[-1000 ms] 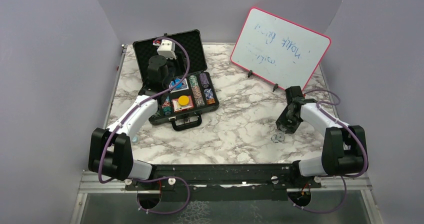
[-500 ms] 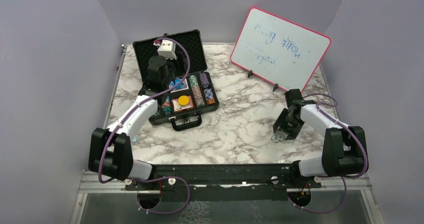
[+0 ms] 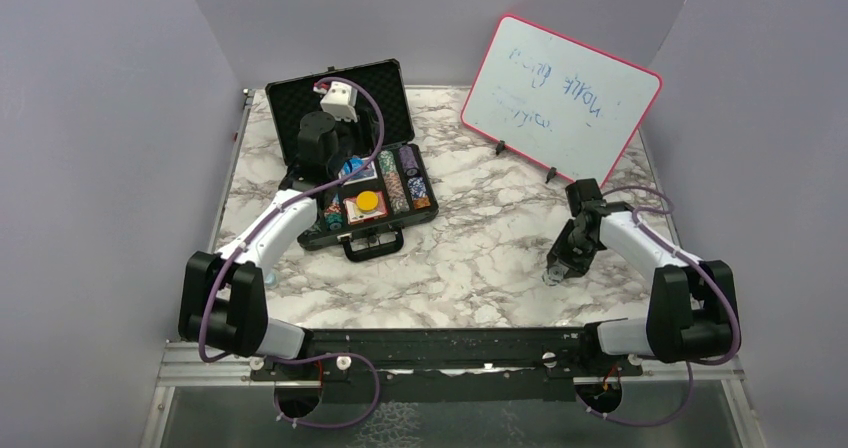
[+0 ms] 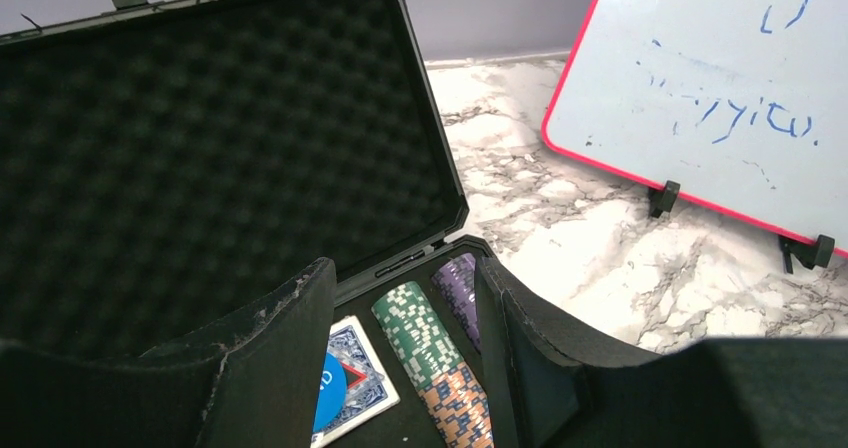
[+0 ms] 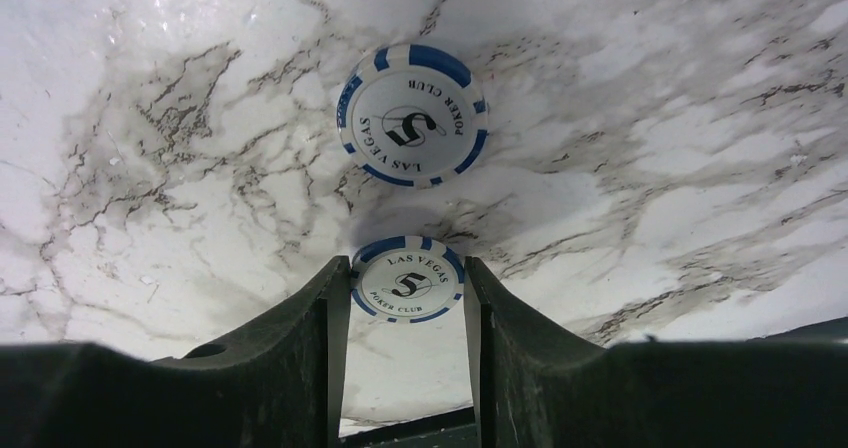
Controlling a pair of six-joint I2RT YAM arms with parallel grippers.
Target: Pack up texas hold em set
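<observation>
The black case [image 3: 343,76] lies open at the back left, with its foam lid up. It holds rows of chips [image 3: 405,178], a yellow button [image 3: 369,201] and a card deck [image 4: 357,360] with a blue button [image 4: 322,396] on it. My left gripper [image 4: 405,273] is open and empty, hovering over the green chip row [image 4: 420,326] inside the case. My right gripper [image 5: 405,268] is down at the table on the right, with its fingers touching both edges of a blue-and-white "5" chip [image 5: 405,282]. A second such chip [image 5: 413,115] lies flat just beyond it.
The pink-framed whiteboard [image 3: 560,93] stands on small feet at the back right, a little behind my right arm. The case handle [image 3: 373,247] sticks out towards the table's front edge. Grey walls close in both sides.
My right gripper has moved a little across the table to the two loose chips and now has one between its fingers. The left arm has barely moved.
</observation>
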